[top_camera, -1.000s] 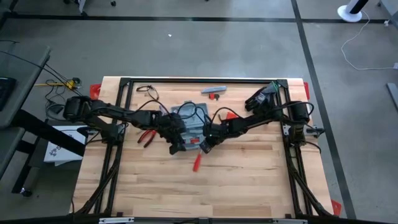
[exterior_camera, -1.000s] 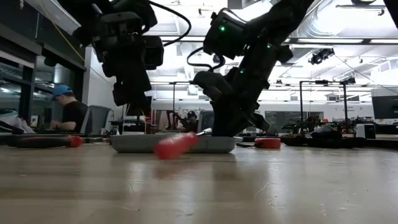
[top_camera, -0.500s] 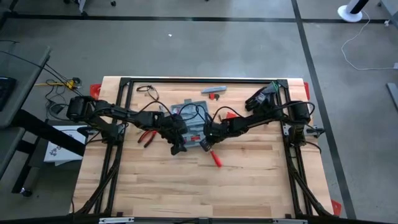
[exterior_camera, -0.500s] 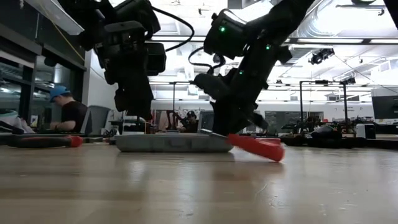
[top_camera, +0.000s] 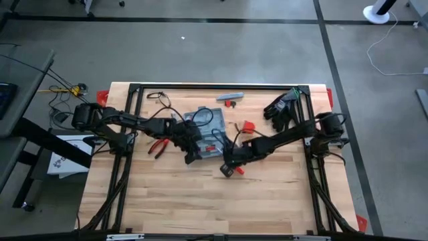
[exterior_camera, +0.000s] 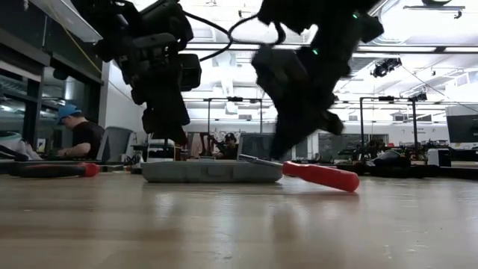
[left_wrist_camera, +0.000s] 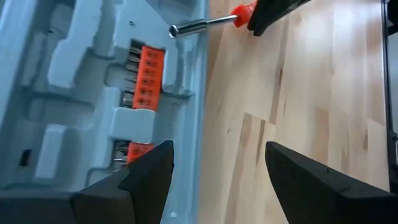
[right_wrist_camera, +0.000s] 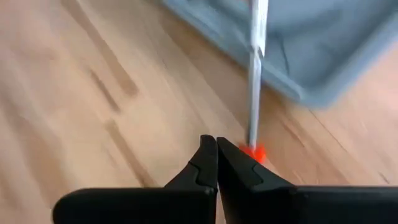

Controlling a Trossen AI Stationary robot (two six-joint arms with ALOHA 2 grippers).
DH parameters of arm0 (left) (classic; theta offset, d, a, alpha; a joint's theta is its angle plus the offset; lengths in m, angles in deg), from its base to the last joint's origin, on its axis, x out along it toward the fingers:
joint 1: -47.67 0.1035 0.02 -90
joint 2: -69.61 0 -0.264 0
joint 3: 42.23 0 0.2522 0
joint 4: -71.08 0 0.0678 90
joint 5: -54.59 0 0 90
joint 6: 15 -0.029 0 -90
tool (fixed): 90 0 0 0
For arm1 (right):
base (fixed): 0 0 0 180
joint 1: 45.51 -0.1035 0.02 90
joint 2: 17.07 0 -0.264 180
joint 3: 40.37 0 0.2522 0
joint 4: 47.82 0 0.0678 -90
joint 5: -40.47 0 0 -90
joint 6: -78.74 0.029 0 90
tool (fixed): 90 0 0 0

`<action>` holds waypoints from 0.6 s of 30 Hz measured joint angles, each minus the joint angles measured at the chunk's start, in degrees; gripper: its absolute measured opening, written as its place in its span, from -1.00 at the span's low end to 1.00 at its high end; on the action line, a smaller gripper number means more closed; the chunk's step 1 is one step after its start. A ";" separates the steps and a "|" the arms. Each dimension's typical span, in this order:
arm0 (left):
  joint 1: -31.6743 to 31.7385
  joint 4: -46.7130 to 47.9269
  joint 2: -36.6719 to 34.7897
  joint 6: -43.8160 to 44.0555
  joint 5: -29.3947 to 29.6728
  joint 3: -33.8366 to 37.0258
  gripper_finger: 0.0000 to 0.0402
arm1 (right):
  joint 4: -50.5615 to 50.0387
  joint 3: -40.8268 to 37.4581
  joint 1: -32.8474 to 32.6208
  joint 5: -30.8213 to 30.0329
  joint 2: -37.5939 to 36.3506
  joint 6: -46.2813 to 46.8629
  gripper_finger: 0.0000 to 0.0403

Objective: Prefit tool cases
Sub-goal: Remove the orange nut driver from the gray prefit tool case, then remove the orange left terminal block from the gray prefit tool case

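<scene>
The grey-blue tool case (top_camera: 202,127) lies open on the table, its moulded recesses up and an orange bit holder (left_wrist_camera: 147,68) in one of them. My left gripper (left_wrist_camera: 217,180) hovers open above the case's near rim (left_wrist_camera: 194,143), one finger over the tray and one over the table. A red-handled screwdriver (exterior_camera: 321,177) lies with its handle on the table and its steel shaft (left_wrist_camera: 199,25) up on the case's rim. My right gripper (right_wrist_camera: 216,152) is shut, just beside the handle. My right gripper has its shut fingertips right next to the screwdriver's red handle (right_wrist_camera: 254,151), at the end where the shaft begins, slanting down from the table's right side. I cannot tell whether they touch it. The handle lies on the table.
Red pliers (top_camera: 158,146) lie left of the case. A small red piece (top_camera: 248,126), black gloves (top_camera: 283,107) and a slim grey bar (top_camera: 229,98) lie toward the far right. A black cable (top_camera: 157,97) lies at the far left. A person (exterior_camera: 81,134) sits beyond the table.
My right gripper, shut throughout, has gone toward the table's near edge and risen. The screwdriver has swung about: its red handle has swept across the table toward the right edge, while the shaft's tip has stayed at the case.
</scene>
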 joint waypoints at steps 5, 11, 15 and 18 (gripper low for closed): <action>0.35 0.64 -0.01 0.00 -0.01 -0.01 0.21 | -12.84 0.02 0.29 -3.32 1.63 6.85 -1.00; 0.33 1.40 -0.01 0.04 -0.26 -0.01 0.21 | -18.22 0.02 -1.61 -6.56 -0.04 9.63 -1.00; 0.33 1.23 -0.01 0.02 -0.21 -0.01 0.21 | -15.00 0.09 -2.06 -6.61 -1.11 9.82 -1.00; 0.33 1.03 -0.01 -0.17 -0.15 -0.01 0.21 | -11.75 0.07 -1.74 -7.06 -1.78 9.63 -1.00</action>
